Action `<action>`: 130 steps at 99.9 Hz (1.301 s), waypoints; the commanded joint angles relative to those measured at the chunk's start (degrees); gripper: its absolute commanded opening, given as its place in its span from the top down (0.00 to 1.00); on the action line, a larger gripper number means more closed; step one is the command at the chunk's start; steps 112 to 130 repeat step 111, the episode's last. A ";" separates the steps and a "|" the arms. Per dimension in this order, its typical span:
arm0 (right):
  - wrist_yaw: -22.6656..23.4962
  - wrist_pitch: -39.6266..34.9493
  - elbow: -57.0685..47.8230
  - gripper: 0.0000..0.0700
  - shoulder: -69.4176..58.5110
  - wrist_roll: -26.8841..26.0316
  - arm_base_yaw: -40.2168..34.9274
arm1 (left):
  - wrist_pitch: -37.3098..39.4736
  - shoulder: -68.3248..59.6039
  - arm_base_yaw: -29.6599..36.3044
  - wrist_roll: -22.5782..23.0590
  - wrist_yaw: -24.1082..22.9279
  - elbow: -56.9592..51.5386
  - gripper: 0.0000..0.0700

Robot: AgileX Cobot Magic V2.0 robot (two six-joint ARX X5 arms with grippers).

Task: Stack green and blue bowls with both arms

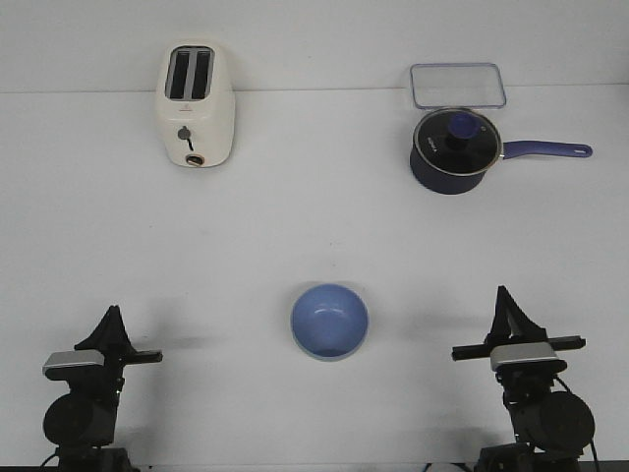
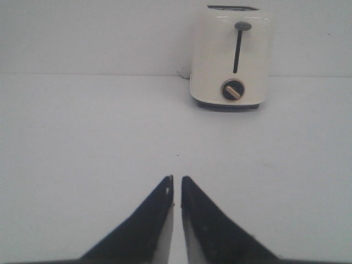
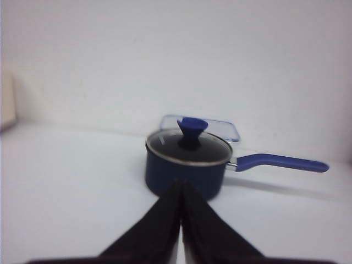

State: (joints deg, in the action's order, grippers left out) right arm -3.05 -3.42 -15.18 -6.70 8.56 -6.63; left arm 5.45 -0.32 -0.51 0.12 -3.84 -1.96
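The periwinkle blue bowl [image 1: 329, 322] stands upright on the white table, near the front and midway between the arms. A thin pale edge shows under its near rim. I cannot tell whether that is the mint green bowl, which shows nowhere on its own. My left gripper [image 1: 113, 311] rests at the front left, well left of the bowl. In the left wrist view [image 2: 177, 177] its jaws are shut and empty, with only a slit between them. My right gripper [image 1: 502, 293] is moving at the front right. In the right wrist view [image 3: 181, 183] it is shut and empty.
A cream toaster [image 1: 198, 106] stands at the back left and also shows in the left wrist view [image 2: 231, 55]. A dark navy saucepan [image 1: 454, 149] with a glass lid and a blue handle stands at the back right, also in the right wrist view [image 3: 187, 162]. A clear lidded box [image 1: 457, 86] lies behind it.
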 commanded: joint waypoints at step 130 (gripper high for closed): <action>0.04 4.00 14.43 1.00 6.62 12.26 1.79 | 0.61 0.07 -0.07 0.31 0.26 1.07 0.98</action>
